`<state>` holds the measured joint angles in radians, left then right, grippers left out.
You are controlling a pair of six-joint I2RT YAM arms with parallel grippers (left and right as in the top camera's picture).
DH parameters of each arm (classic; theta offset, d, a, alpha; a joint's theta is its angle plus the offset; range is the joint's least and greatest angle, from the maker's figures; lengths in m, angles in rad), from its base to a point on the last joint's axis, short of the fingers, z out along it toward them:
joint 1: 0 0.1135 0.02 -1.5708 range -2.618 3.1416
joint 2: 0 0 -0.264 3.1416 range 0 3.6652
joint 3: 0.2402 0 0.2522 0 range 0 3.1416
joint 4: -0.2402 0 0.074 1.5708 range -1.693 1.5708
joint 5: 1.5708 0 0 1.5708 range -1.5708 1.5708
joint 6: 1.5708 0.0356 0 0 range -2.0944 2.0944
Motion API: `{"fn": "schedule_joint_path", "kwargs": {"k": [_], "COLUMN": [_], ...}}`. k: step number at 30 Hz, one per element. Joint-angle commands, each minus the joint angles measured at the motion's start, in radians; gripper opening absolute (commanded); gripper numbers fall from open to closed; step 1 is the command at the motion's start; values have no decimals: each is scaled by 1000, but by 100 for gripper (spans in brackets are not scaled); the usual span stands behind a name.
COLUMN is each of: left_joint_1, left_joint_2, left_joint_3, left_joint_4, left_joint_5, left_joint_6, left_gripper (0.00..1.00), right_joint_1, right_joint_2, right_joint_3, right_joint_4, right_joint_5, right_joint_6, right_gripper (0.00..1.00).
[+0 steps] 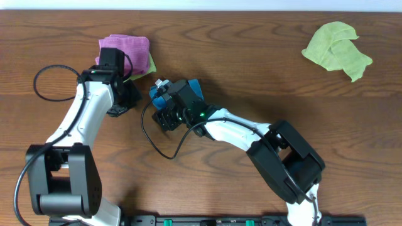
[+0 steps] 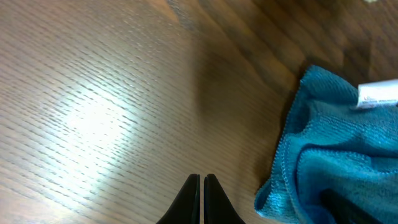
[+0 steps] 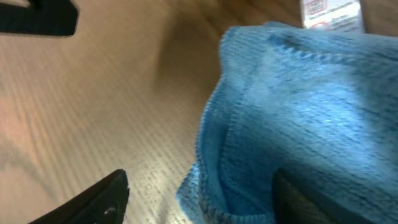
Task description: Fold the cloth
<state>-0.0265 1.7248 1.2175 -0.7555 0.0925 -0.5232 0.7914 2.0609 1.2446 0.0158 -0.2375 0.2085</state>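
The cloth (image 1: 191,86) is sky-blue and lies bunched in a small heap at the table's middle left, mostly under my right wrist. Its white tag (image 3: 329,14) shows at the top of the right wrist view. My right gripper (image 3: 199,186) is open, jaws wide apart. One finger (image 3: 93,199) is over bare wood, and the other (image 3: 311,199) is against the cloth (image 3: 298,106), whose hemmed edge lies between them. My left gripper (image 2: 202,186) is shut on nothing, just above bare table left of the cloth (image 2: 336,168).
A purple cloth (image 1: 124,49) lies at the back left on a yellow-green one (image 1: 149,63), close behind my left gripper (image 1: 122,103). Another yellow-green cloth (image 1: 336,50) lies crumpled at the back right. A black cable (image 1: 53,81) loops at the left.
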Motion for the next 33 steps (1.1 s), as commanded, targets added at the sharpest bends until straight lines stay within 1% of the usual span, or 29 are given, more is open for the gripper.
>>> {"fn": "schedule_joint_path", "kwargs": {"k": [1, 8, 14, 19, 22, 23, 26, 27, 28, 30, 31, 32, 33], "left_joint_1": [16, 23, 38, 51, 53, 53, 53, 53, 53, 53, 53, 53, 53], "left_joint_2": [-7, -21, -55, -71, -82, -85, -97, -100, -103, -107, -108, -109, -109], "left_joint_3": [-3, -3, -3, -3, -3, -3, -3, -3, -3, -3, -3, -3, -3], "left_joint_4": [-8, -6, -4, -5, -5, -5, -5, -4, -5, -5, -6, -7, -8], "left_joint_5": [-14, -15, -18, -13, 3, 8, 21, 31, 42, 65, 85, 102, 128], "left_joint_6": [8, 8, 8, 7, 6, 6, 3, 3, 3, 3, 3, 1, -4], "left_gripper": [6, 6, 5, 6, 7, 9, 20, 27, 33, 52, 60, 72, 79], "right_joint_1": [9, 9, 14, -2, -14, -21, -34, -39, -45, -63, -73, -88, -106], "right_joint_2": [-29, -38, -58, -130, -166, -180, -204, -211, -219, -241, -251, -267, -285], "right_joint_3": [16, 17, 18, 18, 18, 18, 18, 18, 18, 18, 18, 18, 18], "right_joint_4": [0, 11, 28, 26, 24, 18, -5, -15, -29, -60, -74, -98, -129], "right_joint_5": [-66, -192, -185, -137, -129, -126, -86, -69, -55, -46, -46, -46, -43], "right_joint_6": [7, 51, 68, 64, 64, 64, 64, 64, 66, 73, 86, 95, 94], "right_gripper": [75, 76, 77, 81, 83, 84, 90, 96, 99, 99, 99, 99, 99]}}
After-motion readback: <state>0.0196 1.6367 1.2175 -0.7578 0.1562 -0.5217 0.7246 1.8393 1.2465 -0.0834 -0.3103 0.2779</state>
